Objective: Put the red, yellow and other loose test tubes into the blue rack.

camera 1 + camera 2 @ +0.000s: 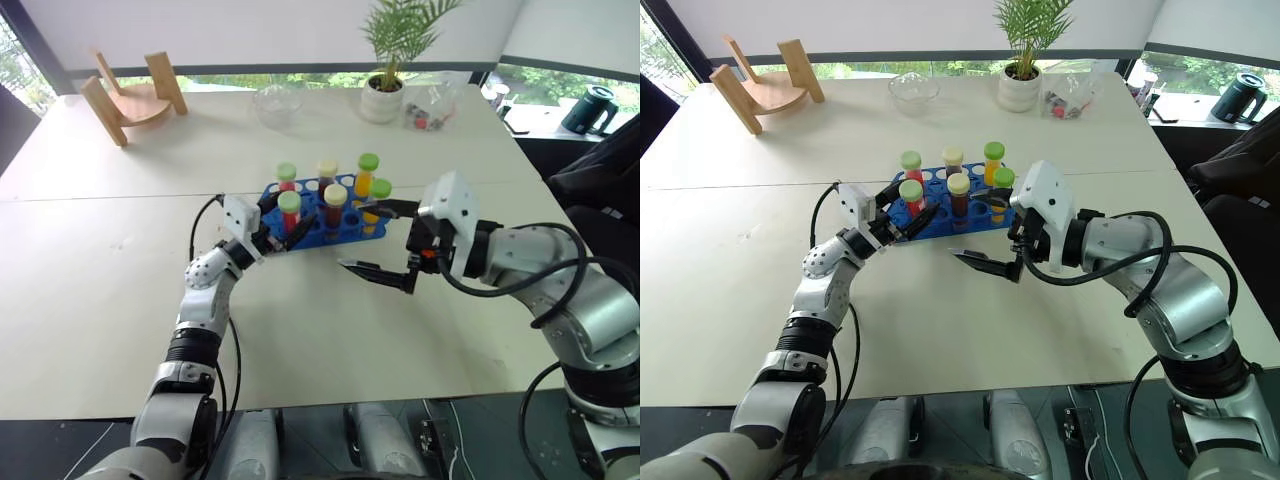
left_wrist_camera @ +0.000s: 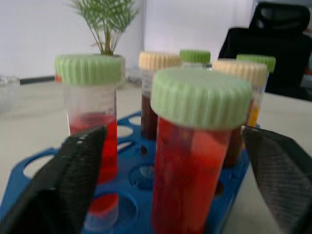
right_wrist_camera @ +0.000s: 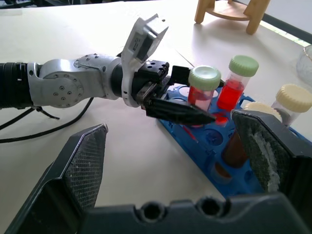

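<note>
The blue rack (image 1: 349, 231) lies mid-table with several capped test tubes standing in its holes. A red tube with a green cap (image 2: 192, 161) stands upright in a near-left hole. My left gripper (image 1: 284, 226) is open around it, one finger on each side and clear of it. Other tubes behind it are a red one with a green cap (image 1: 287, 174), a dark one with a cream cap (image 1: 335, 200) and a yellow-orange one with a green cap (image 1: 367, 170). My right gripper (image 1: 379, 240) hovers open just right of the rack's near edge, holding nothing.
At the far left of the table stands a bent wooden stand (image 1: 130, 95). A glass bowl (image 1: 278, 102), a potted plant (image 1: 384, 95) and a clear bag (image 1: 432, 105) line the far edge. A black kettle (image 1: 590, 108) sits beyond the table, right.
</note>
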Tool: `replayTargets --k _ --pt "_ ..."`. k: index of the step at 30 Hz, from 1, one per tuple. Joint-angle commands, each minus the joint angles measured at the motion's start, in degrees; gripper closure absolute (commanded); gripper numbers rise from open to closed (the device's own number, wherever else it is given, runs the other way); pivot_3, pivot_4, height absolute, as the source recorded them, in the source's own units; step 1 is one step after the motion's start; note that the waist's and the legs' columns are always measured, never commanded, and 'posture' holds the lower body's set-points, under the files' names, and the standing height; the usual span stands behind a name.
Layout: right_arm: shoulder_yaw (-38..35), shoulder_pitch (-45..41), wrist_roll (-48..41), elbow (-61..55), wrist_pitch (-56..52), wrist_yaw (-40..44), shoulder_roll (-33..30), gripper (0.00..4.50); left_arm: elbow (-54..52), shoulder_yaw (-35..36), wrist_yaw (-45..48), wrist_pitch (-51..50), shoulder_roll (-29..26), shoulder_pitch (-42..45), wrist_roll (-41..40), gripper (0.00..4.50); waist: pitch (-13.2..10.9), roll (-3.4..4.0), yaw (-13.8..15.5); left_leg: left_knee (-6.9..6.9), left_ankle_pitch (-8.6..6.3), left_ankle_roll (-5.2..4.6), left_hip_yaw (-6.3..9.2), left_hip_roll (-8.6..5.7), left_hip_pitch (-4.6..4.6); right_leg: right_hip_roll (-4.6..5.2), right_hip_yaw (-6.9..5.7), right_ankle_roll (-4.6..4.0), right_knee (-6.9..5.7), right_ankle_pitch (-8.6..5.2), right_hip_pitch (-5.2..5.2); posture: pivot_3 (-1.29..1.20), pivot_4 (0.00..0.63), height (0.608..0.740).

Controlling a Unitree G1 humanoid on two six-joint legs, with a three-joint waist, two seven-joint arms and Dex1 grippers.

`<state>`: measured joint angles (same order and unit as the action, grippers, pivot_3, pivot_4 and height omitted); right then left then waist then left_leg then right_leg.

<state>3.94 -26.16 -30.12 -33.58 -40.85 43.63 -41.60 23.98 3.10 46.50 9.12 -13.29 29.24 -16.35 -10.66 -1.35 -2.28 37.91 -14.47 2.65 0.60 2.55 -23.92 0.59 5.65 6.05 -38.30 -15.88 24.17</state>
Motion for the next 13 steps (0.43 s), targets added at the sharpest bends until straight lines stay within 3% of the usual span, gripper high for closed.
replayTargets --k 1,8,13 --pt "-3.3 2.3 0.5 -0.6 1.0 0.2 -1.9 0.00 -16.6 1.6 1.9 -14.1 -8.1 -3.5 -5.2 0.03 0.0 -0.01 -0.3 0.00 0.00 0.00 0.00 0.01 0.00 0.00 0.00 0.00 0.00 0.00 0.00 0.00 0.150 0.740" --pt "-7.7 7.0 1.3 2.5 2.6 0.5 -4.2 0.00 -40.7 8.4 3.7 -37.2 -24.8 -17.9 -17.0 0.03 0.0 0.00 -0.3 -0.07 -0.01 -0.01 -0.06 0.06 0.07 0.02 0.02 -0.01 0.01 -0.02 -0.01 0.00 0.150 0.740" --pt "-9.2 7.7 1.6 5.5 3.7 1.7 -5.6 0.00 -49.3 14.3 3.2 -45.0 -30.2 -26.1 -23.4 0.03 0.0 -0.01 -0.1 -0.05 -0.01 -0.01 -0.07 0.07 0.08 0.03 0.01 -0.03 0.10 -0.03 -0.06 0.00 0.150 0.740"
